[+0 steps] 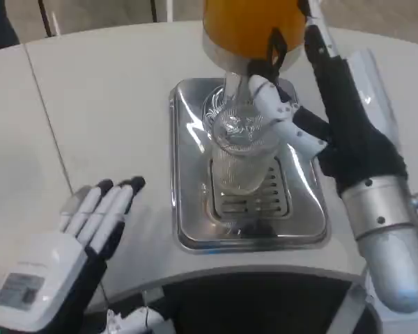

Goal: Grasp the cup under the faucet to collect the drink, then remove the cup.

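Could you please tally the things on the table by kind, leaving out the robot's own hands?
Clear cup: 1
Orange drink dispenser: 1
Steel drip tray: 1
Total: 3
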